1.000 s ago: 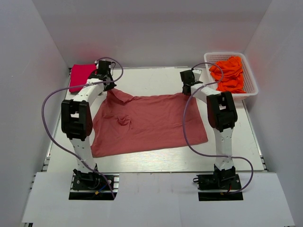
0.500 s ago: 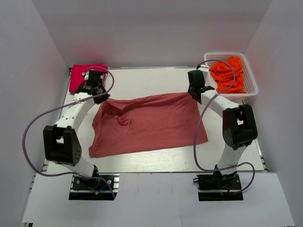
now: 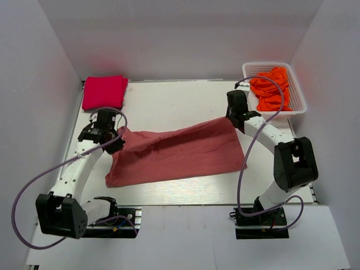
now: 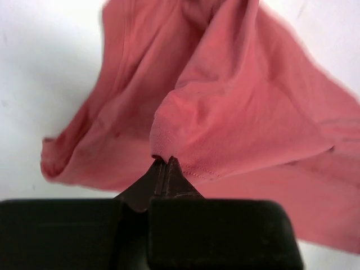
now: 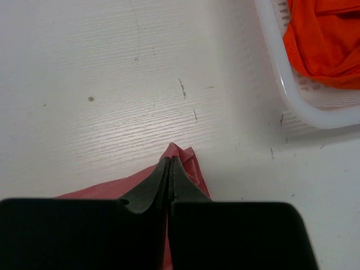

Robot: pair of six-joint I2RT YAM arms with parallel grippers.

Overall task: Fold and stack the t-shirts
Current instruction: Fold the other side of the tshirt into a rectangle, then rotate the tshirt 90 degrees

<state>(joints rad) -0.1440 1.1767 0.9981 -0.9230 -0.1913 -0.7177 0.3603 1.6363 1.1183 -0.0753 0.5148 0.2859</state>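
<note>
A dusty salmon-pink t-shirt (image 3: 180, 152) lies across the middle of the table, its far edge lifted and pulled toward the near side. My left gripper (image 3: 116, 136) is shut on its far left corner; the left wrist view shows the hem (image 4: 185, 140) pinched at the fingertips (image 4: 173, 169). My right gripper (image 3: 233, 119) is shut on the far right corner, seen in the right wrist view as a fold of cloth (image 5: 188, 163). A folded crimson-pink t-shirt (image 3: 104, 91) lies at the far left. Orange t-shirts (image 3: 273, 88) fill a basket.
The white plastic basket (image 3: 300, 104) stands at the far right corner; its rim also shows in the right wrist view (image 5: 281, 73). White walls enclose the table on three sides. Purple cables loop from both arms.
The left gripper has moved toward the near side and the right one has lifted, with the shirt's far corners, folding its far edge over. The left arm has swung well clear of the crimson shirt.
</note>
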